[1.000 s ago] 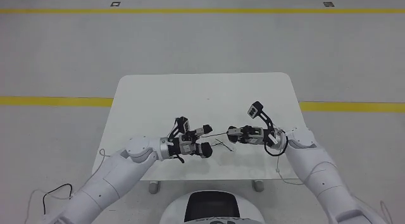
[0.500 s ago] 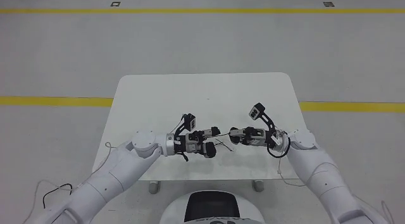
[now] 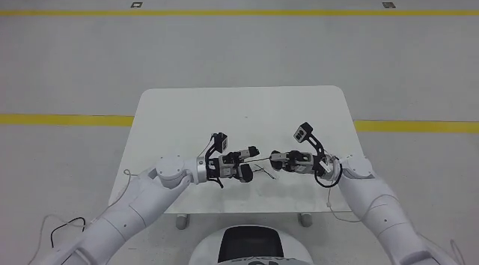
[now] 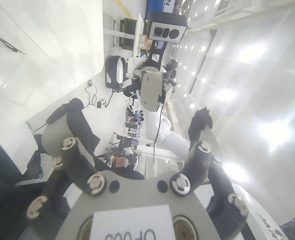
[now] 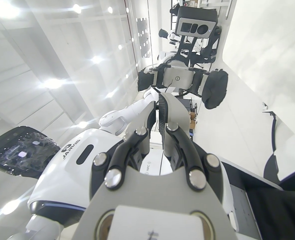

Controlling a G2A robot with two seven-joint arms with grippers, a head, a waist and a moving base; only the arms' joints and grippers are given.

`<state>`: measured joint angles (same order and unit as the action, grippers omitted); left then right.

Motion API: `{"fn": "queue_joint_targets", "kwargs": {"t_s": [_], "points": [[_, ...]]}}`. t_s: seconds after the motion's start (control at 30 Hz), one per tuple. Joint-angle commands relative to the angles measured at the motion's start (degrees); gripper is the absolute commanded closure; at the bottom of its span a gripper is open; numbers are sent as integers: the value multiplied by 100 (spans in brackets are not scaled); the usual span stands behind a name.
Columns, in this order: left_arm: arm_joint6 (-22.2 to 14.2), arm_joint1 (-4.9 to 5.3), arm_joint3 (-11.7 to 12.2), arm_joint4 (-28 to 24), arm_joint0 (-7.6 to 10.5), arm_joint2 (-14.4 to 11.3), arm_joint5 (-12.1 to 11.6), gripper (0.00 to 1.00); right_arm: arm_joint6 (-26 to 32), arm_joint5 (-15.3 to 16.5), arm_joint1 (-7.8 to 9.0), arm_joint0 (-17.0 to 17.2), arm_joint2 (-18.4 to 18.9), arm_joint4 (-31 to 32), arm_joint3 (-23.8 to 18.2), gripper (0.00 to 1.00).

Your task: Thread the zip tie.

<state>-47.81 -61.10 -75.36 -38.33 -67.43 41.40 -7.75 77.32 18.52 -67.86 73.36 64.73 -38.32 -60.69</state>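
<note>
Pinched flat in the right gripper (image 5: 160, 104), pressed together on it: the zip tie (image 5: 162, 119), a black ribbed strap standing edge-on in the narrow slot and running forward past the fingertips.

Straight ahead of those tips, close but apart: the left gripper (image 5: 182, 82), spread wide, with its two black pads (image 5: 216, 89) well off to either side of the strap's line. Cannot tell whether the strap's free end reaches in between those pads or stops short of them.

From the left wrist, the same wide spread, with the right gripper's grey back straight ahead of the gap and a little beyond the tips.

From above, tip to tip and nearly in one line over the near half of the white table (image 3: 239, 108), both held level with the tabletop. Between the two sets of fingertips, a thin dark strand crossing the short gap, too fine to follow end to end. Also too fine to make out there: the tie's head.
</note>
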Motion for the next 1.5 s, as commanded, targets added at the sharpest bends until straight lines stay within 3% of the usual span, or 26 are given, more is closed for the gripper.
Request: {"fn": "queue_joint_targets", "kwargs": {"t_s": [0.0,1.2,1.37,1.43,1.47], "points": [[75,-7,-38,6,-27,-4,-9,0,-170,-55,5,56,-14,69,-123,100],[70,-68,-9,-8,-95,85,-14,0,-235,-45,11,66,-186,18,-175,100],[78,-74,-2,-7,-106,104,-37,12,-225,-82,8,48,-237,55,-161,100],[79,-73,0,-7,-117,116,-47,44,-222,-93,10,37,-248,75,-149,100],[79,-72,1,-8,-123,123,-51,49,-226,-97,11,31,-251,90,-145,100]]}}
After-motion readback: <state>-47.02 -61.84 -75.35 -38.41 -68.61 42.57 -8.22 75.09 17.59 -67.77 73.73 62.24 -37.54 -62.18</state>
